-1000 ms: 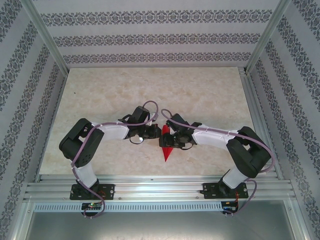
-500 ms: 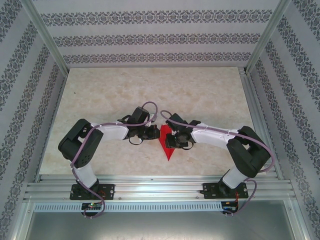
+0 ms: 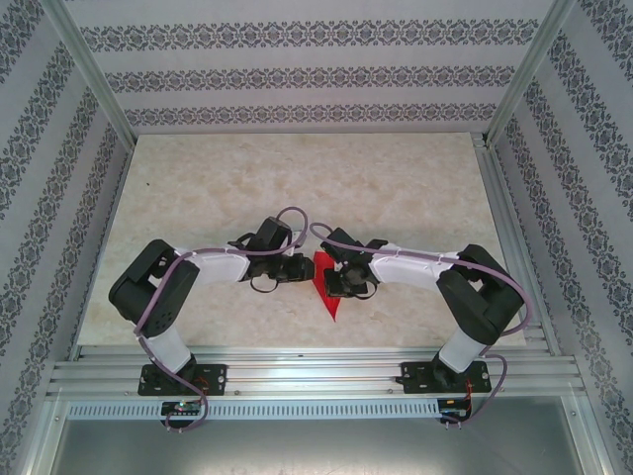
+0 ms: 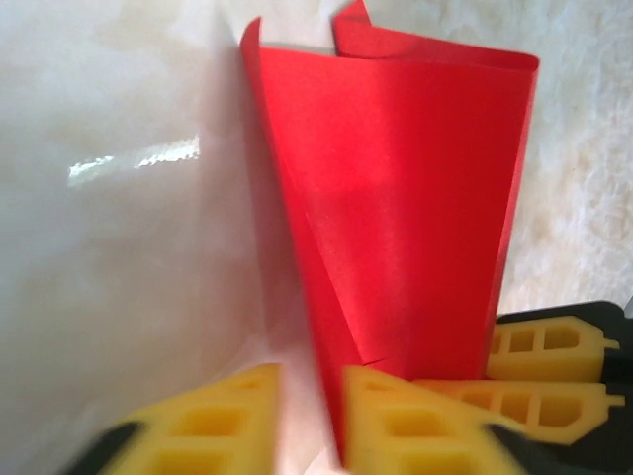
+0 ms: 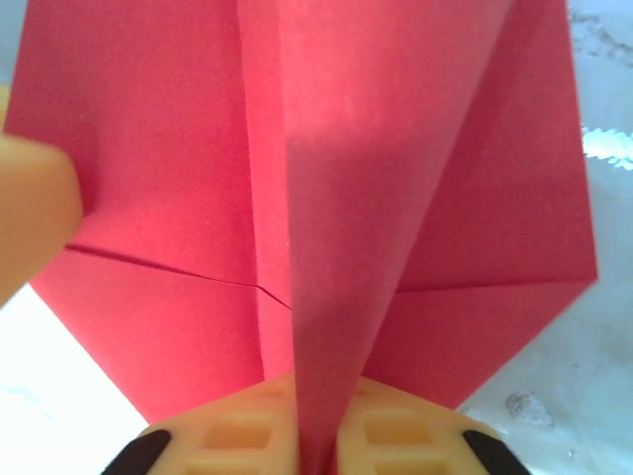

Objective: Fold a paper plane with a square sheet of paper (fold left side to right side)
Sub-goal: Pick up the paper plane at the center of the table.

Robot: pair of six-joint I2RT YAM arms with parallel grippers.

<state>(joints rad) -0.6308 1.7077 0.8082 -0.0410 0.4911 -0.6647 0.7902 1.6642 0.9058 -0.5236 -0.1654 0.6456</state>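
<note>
The paper plane [image 3: 326, 297] is a creased red dart between the two grippers, its point toward the near edge of the table. My right gripper [image 3: 332, 278] is part open around an upright centre flap of it [image 5: 326, 198], the yellow fingers [image 5: 396, 435] on both sides of the fold. My left gripper [image 3: 304, 267] stands open at the paper's left side. In the left wrist view the red paper [image 4: 415, 198] rises in front of the left gripper [image 4: 312, 426], and its lower edge lies against the inner face of the right-hand finger [image 4: 415, 426].
The marble-patterned table [image 3: 297, 178] stretches away behind the arms. An aluminium rail [image 3: 316, 371] runs along the near edge, and patterned walls close in the sides. The right gripper's yellow fingers [image 4: 549, 371] show beside the paper in the left wrist view.
Both grippers have shifted slightly toward the near edge. The left gripper has moved slightly left, still beside the paper. The red shape has opened from a thin sliver to a wider wedge.
</note>
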